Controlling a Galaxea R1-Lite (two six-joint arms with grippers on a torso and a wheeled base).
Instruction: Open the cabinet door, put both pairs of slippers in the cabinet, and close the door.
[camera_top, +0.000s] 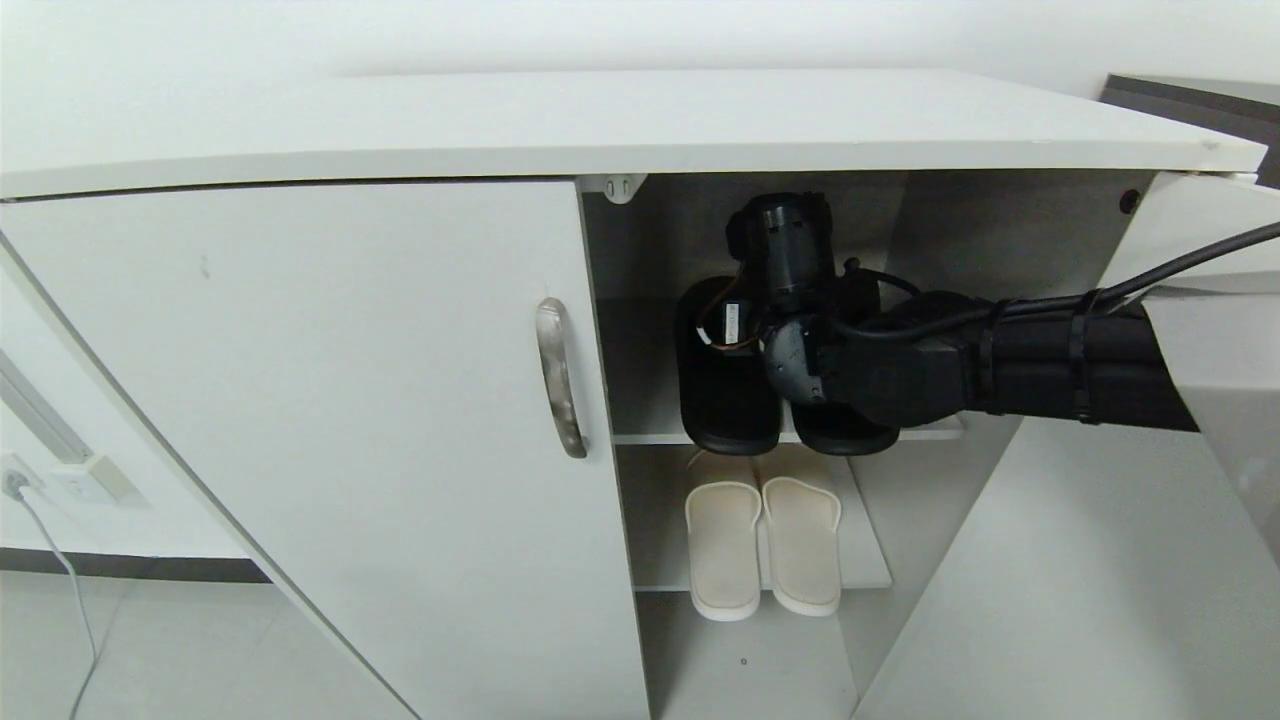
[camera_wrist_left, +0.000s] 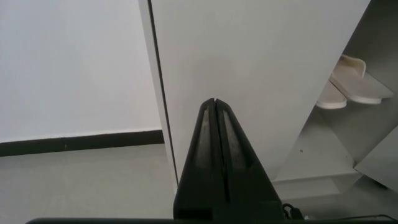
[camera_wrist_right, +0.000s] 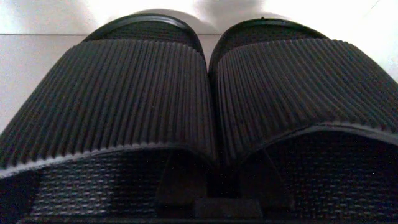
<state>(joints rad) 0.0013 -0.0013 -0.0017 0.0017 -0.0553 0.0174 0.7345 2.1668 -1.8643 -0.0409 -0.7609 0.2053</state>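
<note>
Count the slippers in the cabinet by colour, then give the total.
black slippers: 2
white slippers: 2
Total: 4

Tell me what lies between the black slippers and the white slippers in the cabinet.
The upper shelf board: in the head view its white front edge runs under the black slippers, with shadowed open space below it down to the white slippers.
</note>
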